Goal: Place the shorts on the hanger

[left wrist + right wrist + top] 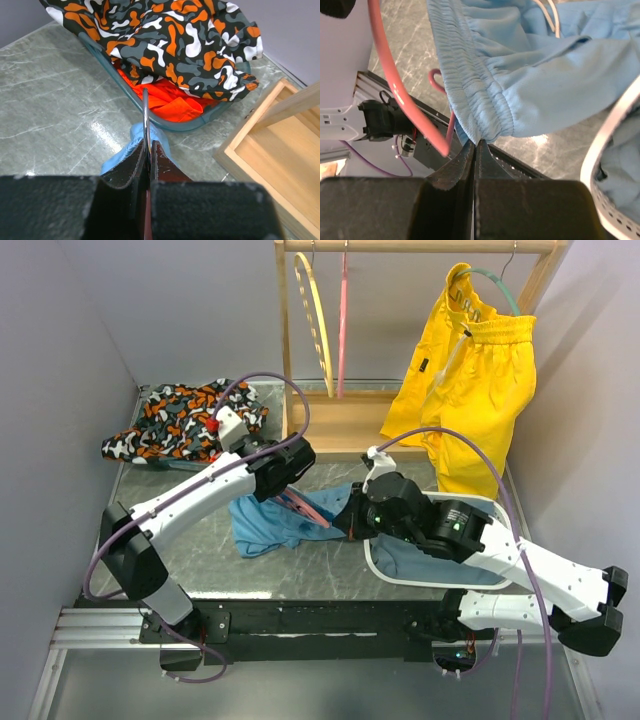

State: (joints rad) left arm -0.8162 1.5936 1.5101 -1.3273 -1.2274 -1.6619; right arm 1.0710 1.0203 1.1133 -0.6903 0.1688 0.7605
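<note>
— Grey marbled tabletop [300, 575] under both arms. How do the grippers stand?

— The left gripper [148, 150] has its jaws pressed together on the hanger [395, 87]. In the left wrist view the metal hook runs up edge-on between the fingertips. The right gripper [476, 148] is clamped on the gathered elastic waistband of the shorts [535, 75], right at the edge of the band.

— Where are the shorts, then?

— Mid-table, between the two grippers. They lie rumpled on the stone just under the left gripper, and the right one holds the waistband raised. The white drawstring [547, 12] trails across the fabric above the band. The hanger's pink frame slants down beside the waistband, and a small hook of it sits close against the elastic. Whether the frame passes inside the shorts I cannot tell.

— And further out?

— A white basket [598, 137] lies under the right arm, with more pale blue cloth in it. Beyond the left gripper is a teal basket [117, 80] holding an orange garment [170, 102]. An orange, black and white patterned garment [170, 420] is heaped over that. At the back stands a wooden rack [345, 435]. Yellow shorts [470, 380] hang from a teal-green hanger [497, 278] on its right. A yellow hanger [315, 310] and another pink hanger [342, 320] hang bare on its left.
</note>
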